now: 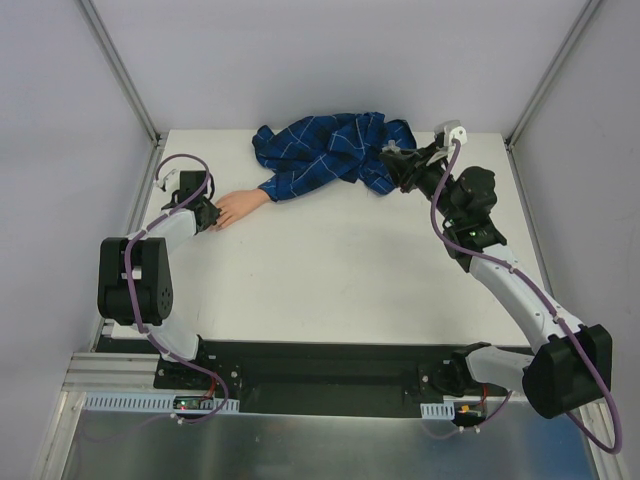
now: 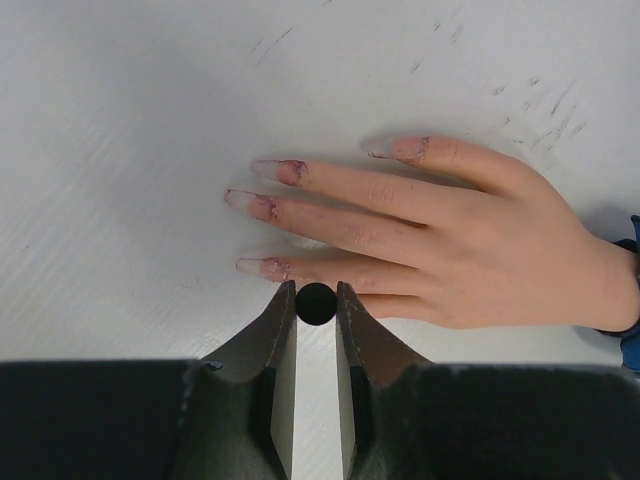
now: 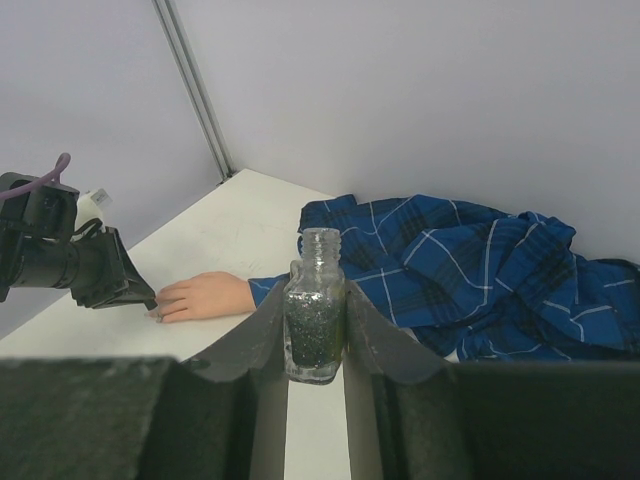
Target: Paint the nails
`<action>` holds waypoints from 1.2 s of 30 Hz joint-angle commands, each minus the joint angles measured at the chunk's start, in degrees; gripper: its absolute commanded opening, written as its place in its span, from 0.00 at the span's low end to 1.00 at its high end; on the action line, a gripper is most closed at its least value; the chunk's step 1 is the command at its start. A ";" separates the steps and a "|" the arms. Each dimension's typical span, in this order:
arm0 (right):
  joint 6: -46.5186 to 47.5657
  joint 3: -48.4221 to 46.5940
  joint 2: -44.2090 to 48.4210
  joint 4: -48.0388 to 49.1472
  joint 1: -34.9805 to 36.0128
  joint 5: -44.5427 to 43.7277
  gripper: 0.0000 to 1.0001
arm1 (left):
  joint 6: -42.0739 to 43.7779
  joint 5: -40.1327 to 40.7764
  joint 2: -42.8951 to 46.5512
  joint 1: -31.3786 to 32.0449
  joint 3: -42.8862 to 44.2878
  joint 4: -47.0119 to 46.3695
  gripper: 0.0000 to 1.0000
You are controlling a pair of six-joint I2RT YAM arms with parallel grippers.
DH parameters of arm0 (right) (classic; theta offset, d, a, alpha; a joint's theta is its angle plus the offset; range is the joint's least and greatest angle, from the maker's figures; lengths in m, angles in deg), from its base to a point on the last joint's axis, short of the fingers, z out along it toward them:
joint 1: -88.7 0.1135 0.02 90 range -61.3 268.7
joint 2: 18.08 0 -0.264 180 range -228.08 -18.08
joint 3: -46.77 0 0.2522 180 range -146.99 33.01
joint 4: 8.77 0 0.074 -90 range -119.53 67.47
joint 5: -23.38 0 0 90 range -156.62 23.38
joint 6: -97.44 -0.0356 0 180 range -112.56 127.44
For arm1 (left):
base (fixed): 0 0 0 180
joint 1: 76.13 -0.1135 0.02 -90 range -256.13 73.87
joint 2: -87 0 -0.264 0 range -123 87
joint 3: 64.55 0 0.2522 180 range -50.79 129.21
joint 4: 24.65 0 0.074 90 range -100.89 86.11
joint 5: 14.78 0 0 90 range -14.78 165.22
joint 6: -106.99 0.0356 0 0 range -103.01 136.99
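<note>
The peach dummy hand (image 2: 470, 250) lies flat on the white table, and its nails (image 2: 290, 171) carry patchy pinkish paint. My left gripper (image 2: 316, 300) is shut on a small dark round cap (image 2: 316, 303), seen end-on, right over the little finger, whose nail is hidden. In the top view the left gripper (image 1: 210, 218) sits at the fingertips of the hand (image 1: 232, 207). My right gripper (image 3: 315, 300) is shut on an open glass bottle (image 3: 315, 320) of dark glittery polish, held upright above the table by the blue checked shirt (image 3: 470, 270).
The blue checked shirt (image 1: 330, 150) lies bunched at the back middle of the table, under the right gripper (image 1: 392, 160). Grey walls with metal posts close in the back and sides. The left gripper (image 3: 140, 298) shows in the right wrist view beside the hand (image 3: 200, 295).
</note>
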 commanded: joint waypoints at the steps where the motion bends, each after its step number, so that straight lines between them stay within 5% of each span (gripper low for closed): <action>1: -0.72 -0.14 0.20 5.10 -0.43 1.66 0.00 | 0.02 2.35 -0.86 -0.65 1.99 0.04 0.00; 36: -0.98 -0.14 -0.59 5.18 -0.60 2.19 0.00 | 0.10 2.35 -1.83 -1.35 2.52 0.22 0.00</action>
